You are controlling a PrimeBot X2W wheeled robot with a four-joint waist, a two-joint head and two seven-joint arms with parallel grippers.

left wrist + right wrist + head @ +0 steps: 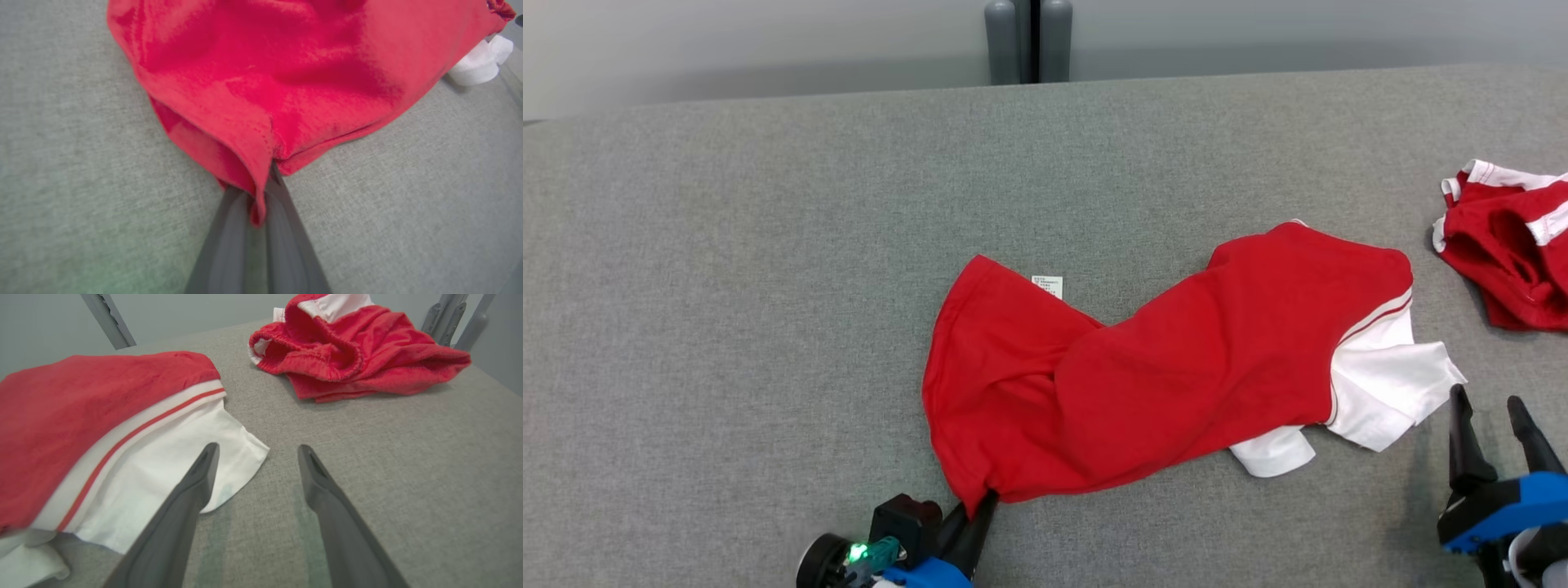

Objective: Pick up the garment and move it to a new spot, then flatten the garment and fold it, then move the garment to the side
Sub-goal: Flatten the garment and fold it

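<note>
**Left pincer takes the hem, with the lift yet to come**

Head view: the left pincer (974, 508) is clenched on the near corner of the red garment (1160, 367). The garment runs away from the pincer's tips and off to their right across the grey table (768, 245), rumpled and twisted. The right pincer (1494, 420) stands released, jaws apart. The garment's white sleeve (1388, 384) lies just ahead and to the left of its tips. A second red garment (1511, 253) lies farther ahead of that pincer, apart from the first.

Left wrist view: a fold of red hem is pinched between the two dark fingers (229, 245). The cloth bunches at their tips and spreads out ahead of them on the table.

Right wrist view: nothing lies between the open jaws. The left finger's tip overlaps the sleeve's edge, but whether it touches cannot be told.

By this showing, the job appears to be at its first step. One grip is made, and the garment lies on the table, not yet lifted. Moving, flattening, folding and setting aside all seem to remain.
</note>
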